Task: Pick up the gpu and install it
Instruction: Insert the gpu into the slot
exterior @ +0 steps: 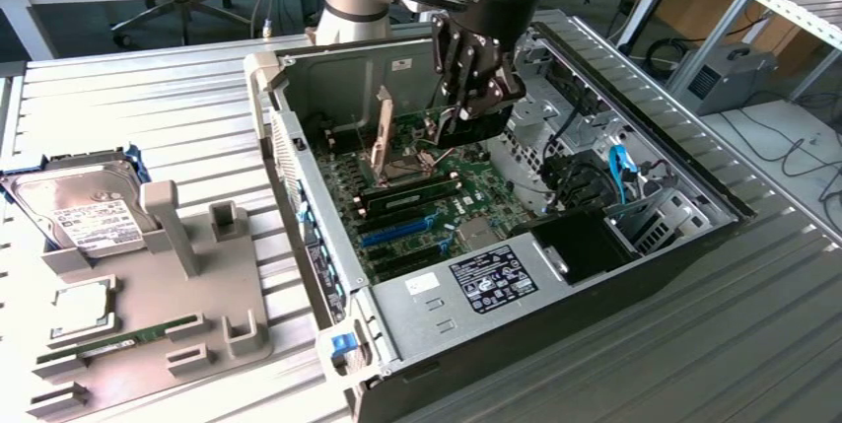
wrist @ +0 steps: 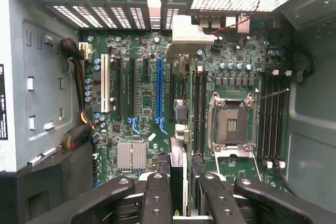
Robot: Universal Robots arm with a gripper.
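Observation:
My gripper [exterior: 471, 98] hangs inside the open PC case [exterior: 283, 127], above the far part of the green motherboard [exterior: 460, 186]. It is shut on the gpu [exterior: 460, 122], which hangs below the fingers. In the wrist view the gpu [wrist: 178, 166] runs edge-on away from between the black fingers [wrist: 157, 198]. Its silver end bracket [wrist: 191, 30] reaches toward the case's rear slot openings [wrist: 121, 17]. The card hovers over the board just beside the long blue slot [wrist: 159, 95] and is apart from it.
The open CPU socket [wrist: 231, 124] lies beside the card's line, with its frame raised [exterior: 385, 137]. A power supply [exterior: 494, 280] fills the case's near end. On the exterior view's left, a grey tray [exterior: 197, 344] holds a hard drive [exterior: 86, 211], a CPU [exterior: 82, 307] and a memory stick [exterior: 118, 339].

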